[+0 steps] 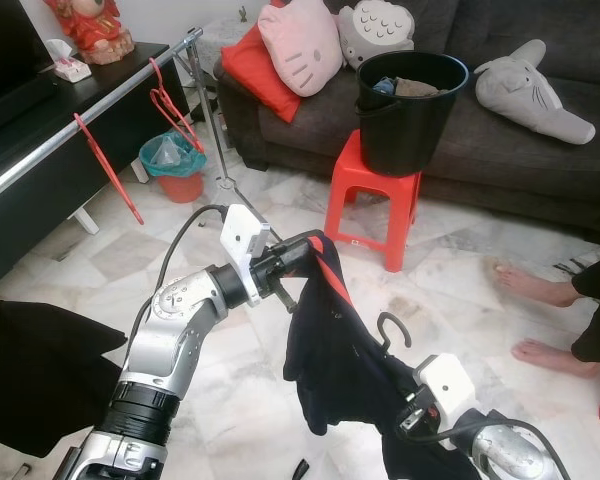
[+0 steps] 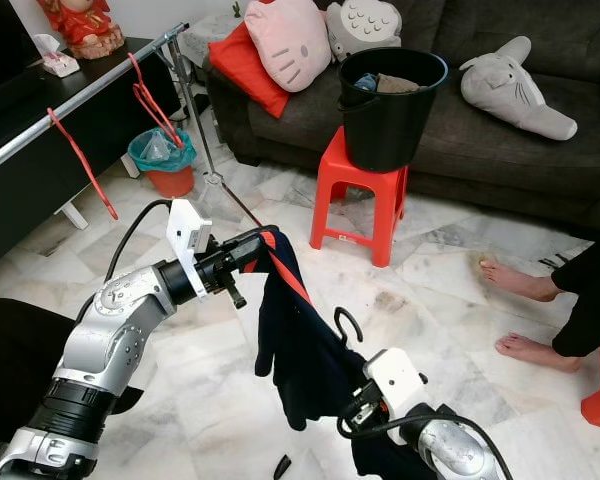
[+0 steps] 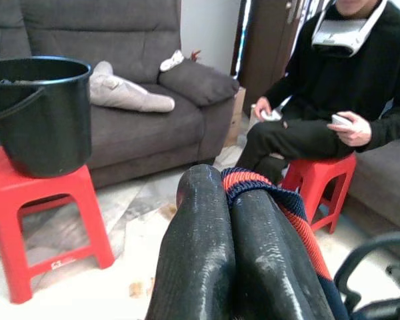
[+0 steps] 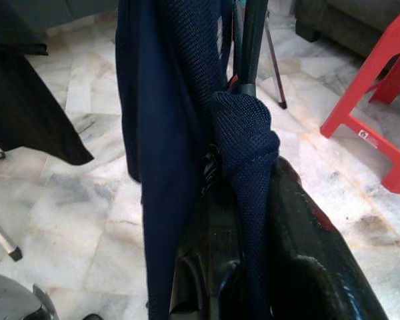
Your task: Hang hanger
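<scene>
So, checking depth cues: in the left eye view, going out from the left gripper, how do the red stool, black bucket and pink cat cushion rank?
From the left gripper, shut on the navy garment:
1. Red stool, on the floor ahead.
2. Black bucket, atop that stool.
3. Pink cat cushion, back on the sofa.

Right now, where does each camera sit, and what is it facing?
Left eye view: head, looking down at both arms holding the navy garment.
Right eye view: head, same scene; shares the black bucket with the left wrist view.
Left wrist view: along the left gripper, shut on the garment, toward sofa and seated person.
Right wrist view: along the right gripper, facing garment and floor.
</scene>
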### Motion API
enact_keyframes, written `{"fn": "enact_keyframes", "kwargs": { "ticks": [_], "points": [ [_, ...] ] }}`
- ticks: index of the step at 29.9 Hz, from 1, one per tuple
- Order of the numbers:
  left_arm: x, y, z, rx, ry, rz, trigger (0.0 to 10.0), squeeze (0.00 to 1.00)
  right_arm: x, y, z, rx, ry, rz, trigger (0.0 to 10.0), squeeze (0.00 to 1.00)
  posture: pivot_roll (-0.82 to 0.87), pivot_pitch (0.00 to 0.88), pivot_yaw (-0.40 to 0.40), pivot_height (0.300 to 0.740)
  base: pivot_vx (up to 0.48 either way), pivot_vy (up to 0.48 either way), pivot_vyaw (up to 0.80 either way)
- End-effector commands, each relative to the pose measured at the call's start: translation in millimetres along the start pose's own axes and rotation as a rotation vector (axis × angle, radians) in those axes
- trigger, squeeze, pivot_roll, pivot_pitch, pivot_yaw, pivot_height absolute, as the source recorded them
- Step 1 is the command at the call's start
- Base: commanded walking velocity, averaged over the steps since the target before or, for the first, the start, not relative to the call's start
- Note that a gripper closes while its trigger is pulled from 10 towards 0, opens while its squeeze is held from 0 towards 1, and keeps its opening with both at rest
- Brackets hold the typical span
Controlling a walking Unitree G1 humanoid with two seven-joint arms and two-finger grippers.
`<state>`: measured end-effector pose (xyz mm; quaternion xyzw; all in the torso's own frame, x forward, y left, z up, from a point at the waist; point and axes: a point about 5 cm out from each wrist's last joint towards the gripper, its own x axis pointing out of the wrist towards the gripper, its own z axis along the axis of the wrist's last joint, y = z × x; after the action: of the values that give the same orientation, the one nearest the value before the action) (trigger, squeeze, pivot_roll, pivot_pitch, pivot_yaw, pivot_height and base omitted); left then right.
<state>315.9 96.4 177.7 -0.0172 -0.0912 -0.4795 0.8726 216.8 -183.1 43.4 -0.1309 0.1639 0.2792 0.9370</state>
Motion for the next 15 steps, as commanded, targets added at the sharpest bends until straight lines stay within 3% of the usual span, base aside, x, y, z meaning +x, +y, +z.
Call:
{"fn": "enact_keyframes", "kwargs": {
  "ticks": [1, 8, 15],
  "points": [
    [-4.8, 2.5, -3, 0.046, 0.027, 0.001, 10.0, 0.00, 1.0, -1.7, 13, 0.006, -0.057, -0.014, 10.0, 0.00, -0.07, 0.079, 0.089, 0.740, 0.000, 0.000, 0.00],
    [-21.4, 2.8, -41, 0.022, 0.157, 0.030, 10.0, 0.00, 3.6, -5.2, 58, 0.007, -0.245, -0.009, 10.0, 0.00, -0.07, 0.079, 0.090, 0.740, 0.000, 0.000, 0.00],
    [-28.7, 3.9, -51, 0.007, 0.183, 0.048, 10.0, 0.00, 3.4, -6.7, 69, -0.008, -0.274, -0.005, 10.0, 0.00, -0.07, 0.079, 0.086, 0.740, 0.000, 0.000, 0.00]
  ]
}}
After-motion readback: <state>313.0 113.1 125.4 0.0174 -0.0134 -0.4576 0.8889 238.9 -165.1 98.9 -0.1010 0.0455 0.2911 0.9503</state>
